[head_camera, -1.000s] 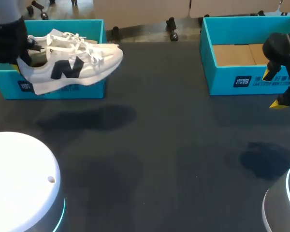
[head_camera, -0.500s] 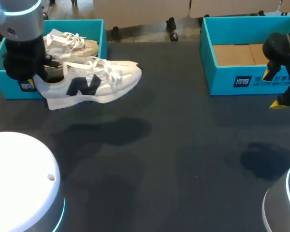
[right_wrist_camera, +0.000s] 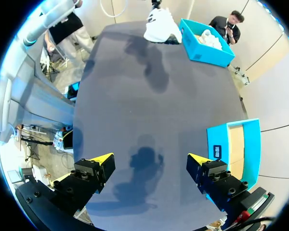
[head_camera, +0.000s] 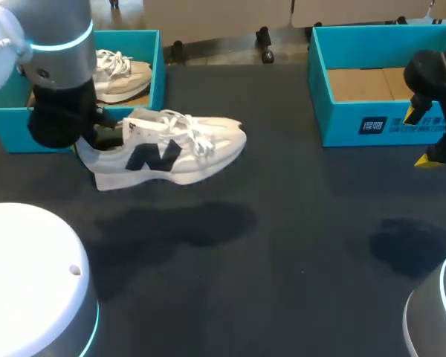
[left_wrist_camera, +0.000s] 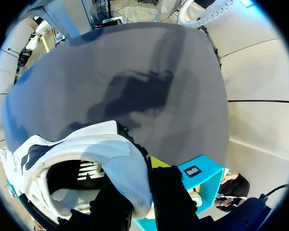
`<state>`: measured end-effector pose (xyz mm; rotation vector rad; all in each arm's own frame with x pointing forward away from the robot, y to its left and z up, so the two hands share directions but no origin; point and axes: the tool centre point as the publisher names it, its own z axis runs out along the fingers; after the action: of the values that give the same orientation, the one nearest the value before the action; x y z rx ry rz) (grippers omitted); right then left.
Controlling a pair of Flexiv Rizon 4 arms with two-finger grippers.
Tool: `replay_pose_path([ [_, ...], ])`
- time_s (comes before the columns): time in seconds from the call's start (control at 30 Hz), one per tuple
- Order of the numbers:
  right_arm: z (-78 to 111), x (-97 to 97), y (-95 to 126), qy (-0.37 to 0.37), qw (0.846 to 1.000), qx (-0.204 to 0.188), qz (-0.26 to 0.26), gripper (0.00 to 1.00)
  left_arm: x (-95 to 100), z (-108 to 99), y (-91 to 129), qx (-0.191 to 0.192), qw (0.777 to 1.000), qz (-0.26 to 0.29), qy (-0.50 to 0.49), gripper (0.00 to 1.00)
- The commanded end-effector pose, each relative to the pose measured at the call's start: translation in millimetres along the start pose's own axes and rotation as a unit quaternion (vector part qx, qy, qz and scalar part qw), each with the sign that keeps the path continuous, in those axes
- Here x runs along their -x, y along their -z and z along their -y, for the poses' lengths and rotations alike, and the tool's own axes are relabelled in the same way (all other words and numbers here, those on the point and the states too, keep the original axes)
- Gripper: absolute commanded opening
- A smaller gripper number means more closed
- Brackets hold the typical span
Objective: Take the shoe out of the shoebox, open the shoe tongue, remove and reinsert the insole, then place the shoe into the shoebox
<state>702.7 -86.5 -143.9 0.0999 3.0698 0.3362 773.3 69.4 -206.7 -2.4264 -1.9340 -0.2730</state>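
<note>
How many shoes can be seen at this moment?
2. One shoe is held at its heel by the left hand above the table; the other shoe lies in the left shoebox. More could be hidden behind the left arm.

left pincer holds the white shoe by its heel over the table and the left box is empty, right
Not quite: the left box isn't empty; the head view shows a second shoe lying in it. The rest stands: the left pincer holds the white shoe by its heel over the table.
</note>
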Motion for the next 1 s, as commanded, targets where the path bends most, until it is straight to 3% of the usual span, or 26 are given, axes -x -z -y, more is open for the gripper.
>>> replay_pose_path([
  [0.03,-0.5,1.5,-0.4,0.0,1.0,-0.001,-0.002,1.0,11.9,12.6,2.4,0.011,1.0,-0.003,-0.002,0.0],
  [0.43,-0.5,1.5,-0.4,0.0,1.0,-0.001,-0.002,1.0,53.0,26.8,-7.6,0.009,1.0,-0.011,-0.005,0.0],
  [1.0,-0.5,1.5,-0.4,0.0,1.0,-0.001,-0.002,1.0,101.2,30.6,-55.2,0.009,0.999,-0.039,-0.032,0.0],
])
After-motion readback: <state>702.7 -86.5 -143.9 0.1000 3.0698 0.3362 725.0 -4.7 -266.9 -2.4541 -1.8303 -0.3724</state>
